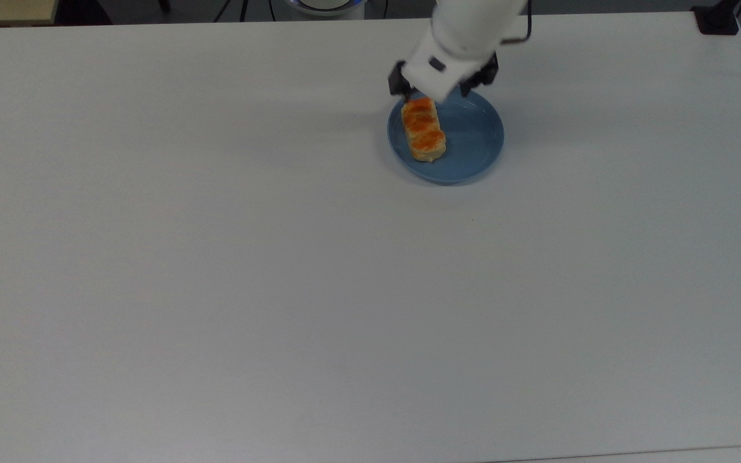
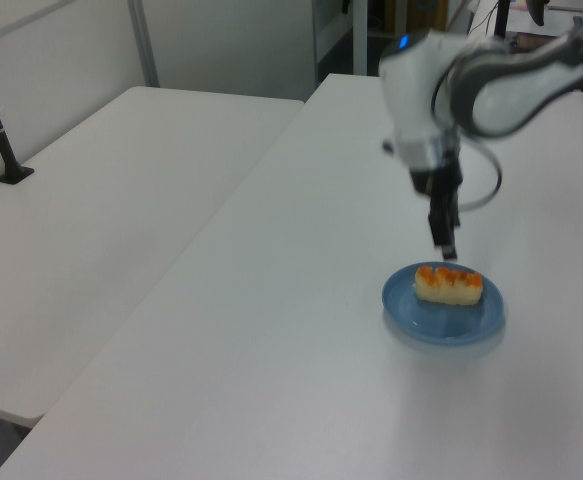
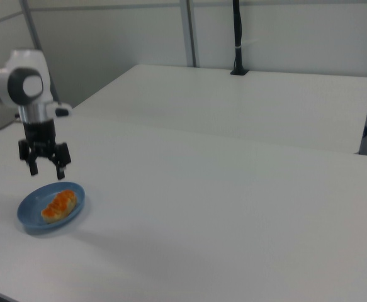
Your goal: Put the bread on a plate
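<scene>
Bread (image 1: 424, 128) flat on plate (image 1: 473, 154), long axis top-to-bottom in the top view. Pincer (image 3: 45, 168) above, spread, empty.

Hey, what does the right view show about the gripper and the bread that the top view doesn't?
Right view alone: the gripper hangs open, both fingers spread, with a clear gap of air above the plate and the bread.

Top view alone: the bread lies lengthwise on the top view's left half of the plate, the other half bare. The arm's white body covers the fingers there.

Both: the bread rests on the blue plate, free of the gripper, on a white table.
</scene>
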`<act>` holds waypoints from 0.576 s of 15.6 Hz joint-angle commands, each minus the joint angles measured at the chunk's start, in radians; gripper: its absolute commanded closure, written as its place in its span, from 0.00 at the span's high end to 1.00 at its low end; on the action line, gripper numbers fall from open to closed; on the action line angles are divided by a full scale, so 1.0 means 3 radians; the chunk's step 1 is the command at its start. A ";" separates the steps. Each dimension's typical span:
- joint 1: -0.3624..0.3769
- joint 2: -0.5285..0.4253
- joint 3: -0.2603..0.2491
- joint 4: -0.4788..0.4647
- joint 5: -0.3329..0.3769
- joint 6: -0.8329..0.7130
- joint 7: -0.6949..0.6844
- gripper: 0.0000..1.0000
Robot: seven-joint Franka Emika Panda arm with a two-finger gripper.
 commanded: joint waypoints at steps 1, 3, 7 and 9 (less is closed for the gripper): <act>-0.0594 -0.0559 0.0256 -0.0125 -0.0067 -0.0181 -0.0227 1.00; -0.0957 -0.0636 0.0379 -0.0110 -0.0108 -0.0176 -0.0497 1.00; -0.1531 -0.0774 0.0379 -0.0014 -0.0108 -0.0145 -0.1045 1.00; -0.1644 -0.0754 0.0324 0.0175 -0.0113 -0.0145 -0.1061 1.00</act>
